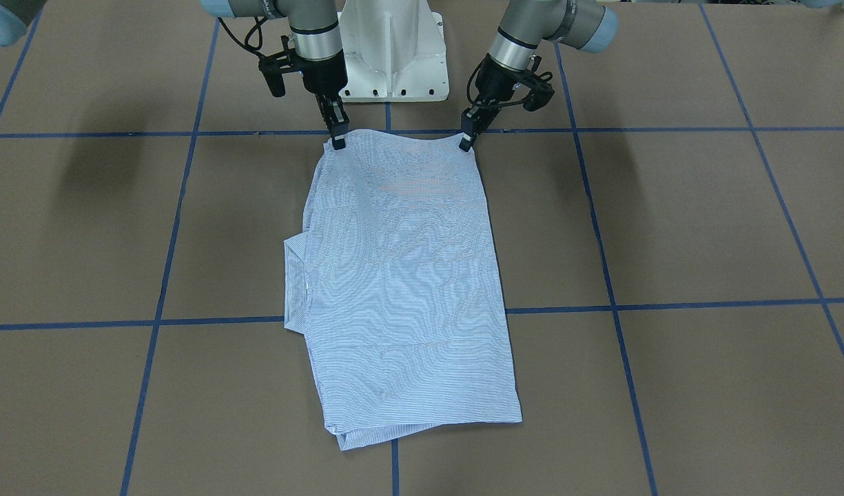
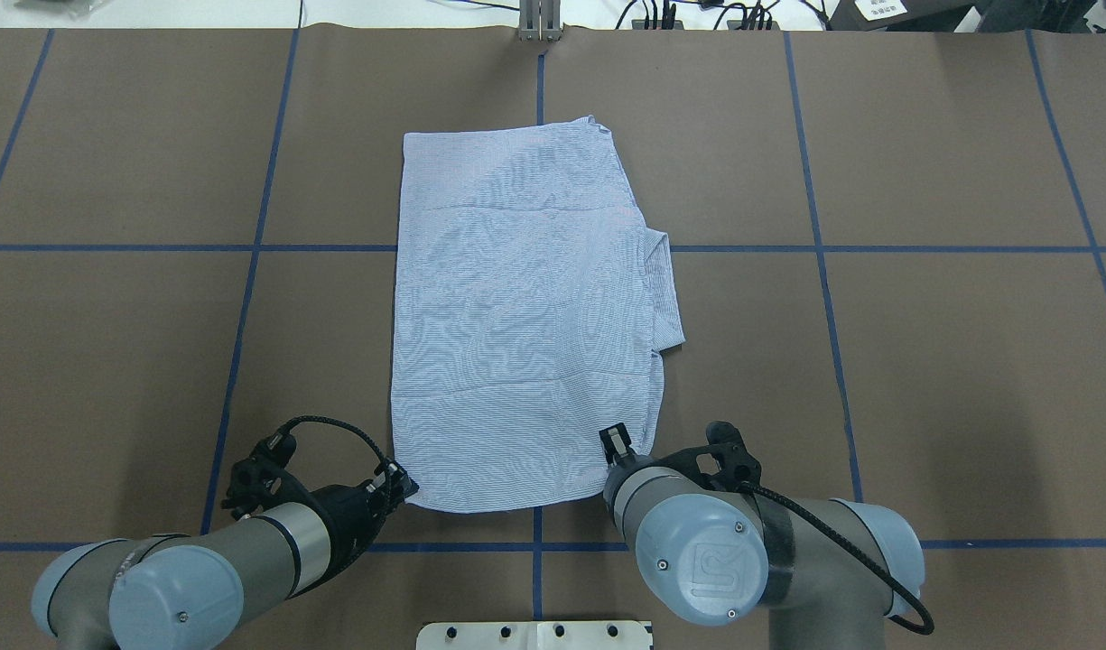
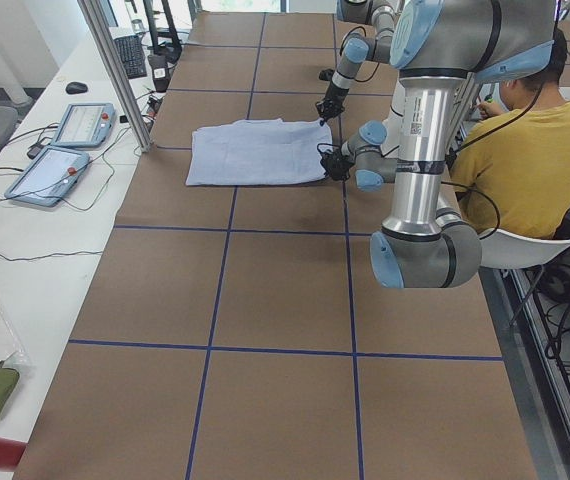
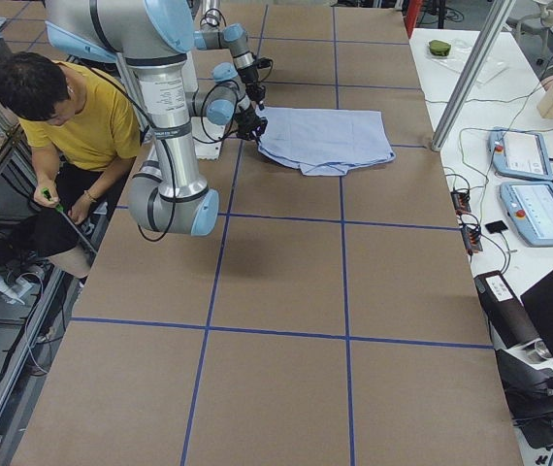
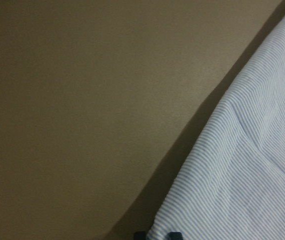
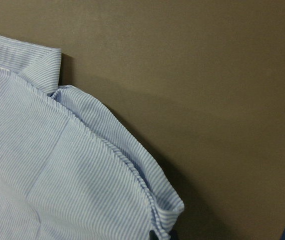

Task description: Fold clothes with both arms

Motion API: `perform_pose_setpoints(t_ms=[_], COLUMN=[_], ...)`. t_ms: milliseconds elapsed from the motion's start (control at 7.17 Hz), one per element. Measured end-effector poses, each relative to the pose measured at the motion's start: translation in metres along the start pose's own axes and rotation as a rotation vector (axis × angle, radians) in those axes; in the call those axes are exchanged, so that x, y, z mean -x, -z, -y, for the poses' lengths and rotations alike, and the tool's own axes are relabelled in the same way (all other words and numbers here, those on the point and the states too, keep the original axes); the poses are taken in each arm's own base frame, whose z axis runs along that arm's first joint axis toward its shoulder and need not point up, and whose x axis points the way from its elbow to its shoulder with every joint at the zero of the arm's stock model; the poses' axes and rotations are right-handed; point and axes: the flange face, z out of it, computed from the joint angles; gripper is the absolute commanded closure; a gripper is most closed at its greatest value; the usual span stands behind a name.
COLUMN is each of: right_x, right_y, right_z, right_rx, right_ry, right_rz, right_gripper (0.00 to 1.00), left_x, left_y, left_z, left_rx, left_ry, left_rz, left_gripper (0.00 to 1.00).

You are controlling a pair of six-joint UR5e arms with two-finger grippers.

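Observation:
The light blue-and-white striped shirt (image 1: 401, 275) lies folded into a long rectangle on the brown table, a sleeve (image 2: 665, 289) sticking out on one long side. Both grippers are at its edge nearest the robot base. My left gripper (image 2: 399, 483) is shut on one near corner, and the left wrist view shows striped cloth (image 5: 252, 165) running down between its fingertips. My right gripper (image 2: 616, 442) is shut on the other near corner, where the folded edge (image 6: 147, 190) bunches up. In the front-facing view the left gripper (image 1: 467, 141) and right gripper (image 1: 337, 141) hold that edge slightly raised.
The white pedestal base (image 1: 393, 55) stands just behind the grippers. Blue tape lines (image 1: 670, 304) grid the brown table. A seated person in a yellow shirt (image 3: 535, 150) is beside the robot. Control tablets (image 3: 65, 150) and a metal post (image 3: 120, 80) stand beyond the table's far edge.

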Motion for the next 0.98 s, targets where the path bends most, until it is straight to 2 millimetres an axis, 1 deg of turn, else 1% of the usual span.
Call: perform_pose_setpoints(t_ms=[140,279,419,558,698,837,977], right_x=[-0.007,-0.022,-0.041,-0.059,-0.072,-0.076,-0.074], right_y=[0.003,0.015,0.034,0.055,0.078,0.104,0.126], right_z=[0.002,0.002,-0.002,-0.008,-0.011,-0.008,-0.002], right_rx=[-0.002,0.0,0.002,0.007,0.01,0.013,0.022], right_ry=[0.005,0.021,0.046,0.072,0.096,0.11,0.112], right_rz=[0.002,0.005,-0.005,-0.028,-0.054,-0.073,-0.08], right_gripper=[1.0,1.0,1.0,1.0,1.0,1.0,1.0], left_x=[-0.012,-0.023,-0.029,-0.029,-0.031,-0.036,-0.043], left_y=[0.019,0.041,0.06,0.077,0.097,0.121,0.143], left_z=[-0.007,-0.017,-0.031,-0.047,-0.062,-0.071,-0.075], left_rx=[0.041,0.088,0.138,0.183,0.218,0.249,0.279], left_ry=[0.02,0.05,0.076,0.098,0.111,0.113,0.124], left_rz=[-0.005,-0.003,0.001,0.012,0.029,0.054,0.082], left_gripper=[1.0,1.0,1.0,1.0,1.0,1.0,1.0])
